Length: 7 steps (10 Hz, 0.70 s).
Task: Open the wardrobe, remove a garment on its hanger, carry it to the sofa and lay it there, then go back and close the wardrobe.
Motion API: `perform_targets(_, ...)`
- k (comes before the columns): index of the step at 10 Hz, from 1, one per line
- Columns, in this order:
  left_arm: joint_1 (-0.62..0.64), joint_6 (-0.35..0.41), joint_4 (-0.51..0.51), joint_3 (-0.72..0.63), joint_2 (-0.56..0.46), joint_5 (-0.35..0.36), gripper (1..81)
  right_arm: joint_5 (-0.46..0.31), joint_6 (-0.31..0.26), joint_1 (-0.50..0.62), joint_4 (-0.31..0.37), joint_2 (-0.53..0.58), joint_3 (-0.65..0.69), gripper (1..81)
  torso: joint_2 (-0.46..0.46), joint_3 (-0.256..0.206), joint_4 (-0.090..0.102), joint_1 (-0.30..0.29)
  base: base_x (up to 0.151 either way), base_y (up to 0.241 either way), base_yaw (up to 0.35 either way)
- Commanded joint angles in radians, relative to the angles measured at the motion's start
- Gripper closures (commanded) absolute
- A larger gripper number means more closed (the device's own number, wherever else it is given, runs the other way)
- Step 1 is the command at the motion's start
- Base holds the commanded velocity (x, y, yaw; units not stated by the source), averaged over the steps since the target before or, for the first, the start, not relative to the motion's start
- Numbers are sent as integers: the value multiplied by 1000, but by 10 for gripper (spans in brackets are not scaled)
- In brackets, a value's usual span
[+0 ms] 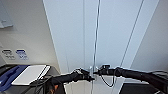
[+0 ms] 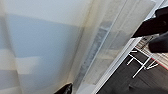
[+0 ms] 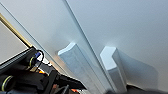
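The wardrobe (image 1: pixel 75 37) stands right in front of me, a tall white cabinet with both doors shut, so its inside is hidden. Its two small white handles (image 1: pixel 91 70) sit side by side at the centre seam. In the right wrist view they show large as the left-hand handle (image 3: pixel 75 63) and the right-hand handle (image 3: pixel 113 66). My left gripper (image 1: pixel 87 75) reaches the handles from the left. From the right, my right gripper (image 1: pixel 99 72) comes up to them at the same height. A white door panel (image 2: pixel 45 45) shows close up in the left wrist view.
A pale wall with two labels, one dark grey and one blue, lies left of the wardrobe. Below it a white flat board (image 1: pixel 30 73) rests on something blue. Dark floor (image 1: pixel 130 88) shows at the lower right. White wire chair legs (image 2: pixel 140 65) stand on dark floor beside the cabinet.
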State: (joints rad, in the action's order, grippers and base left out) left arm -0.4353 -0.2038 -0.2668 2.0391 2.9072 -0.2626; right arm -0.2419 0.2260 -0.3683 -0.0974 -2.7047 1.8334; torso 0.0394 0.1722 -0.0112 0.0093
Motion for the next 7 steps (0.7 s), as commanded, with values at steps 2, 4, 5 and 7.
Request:
perform_targets(2,178,4,-20,36,40,-6,10,6,3,156,18,-16,-53,10,0,0,0,0,0,0,0)
perform_targets(4,181,6,-28,52,55,-6,10,7,3,154,18,-22,-56,10,0,0,0,0,0,0,0)
perform_targets(5,184,6,-32,81,78,-6,10,15,3,154,18,-28,-57,10,0,0,0,0,0,0,0)
perform_targets(7,192,6,-46,151,132,-6,10,16,3,154,18,-42,-57,10,0,0,0,0,0,0,0)
